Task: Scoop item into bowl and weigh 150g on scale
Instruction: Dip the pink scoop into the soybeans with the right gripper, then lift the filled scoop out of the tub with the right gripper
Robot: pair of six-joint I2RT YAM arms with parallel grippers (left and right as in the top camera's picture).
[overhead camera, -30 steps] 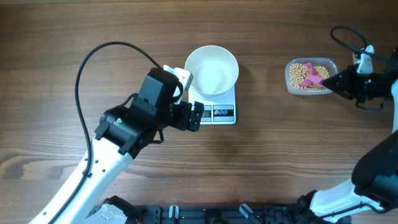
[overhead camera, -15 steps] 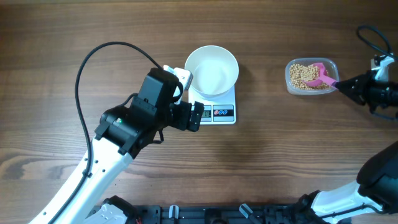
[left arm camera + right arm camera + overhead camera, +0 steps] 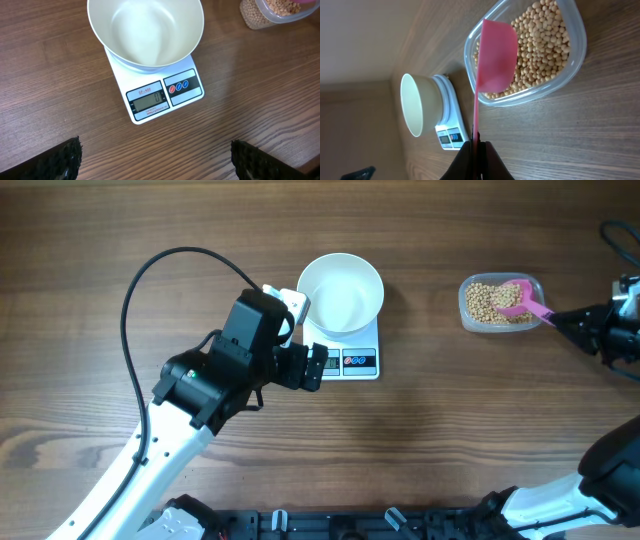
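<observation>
The white bowl (image 3: 341, 293) stands empty on the small white scale (image 3: 352, 360) at the table's middle. My left gripper (image 3: 318, 367) hovers just left of the scale's display, open, with nothing between its fingers (image 3: 60, 160). In the left wrist view the bowl (image 3: 145, 30) and scale (image 3: 162, 95) lie ahead of it. Tan beans (image 3: 488, 302) fill a clear tub (image 3: 467, 315) at the right. My right gripper (image 3: 556, 319) is shut on the handle of a pink scoop (image 3: 524, 298), whose cup lies over the beans (image 3: 540, 55). The scoop (image 3: 495, 55) holds beans.
A black cable (image 3: 150, 275) loops over the table behind the left arm. Dark fixtures (image 3: 330, 525) line the table's front edge. The right arm's cables (image 3: 620, 240) hang at the far right edge.
The right gripper has drawn back to the right with the pink scoop, pulling its cup from the tub's middle toward the tub's right side. The left arm has not moved.
</observation>
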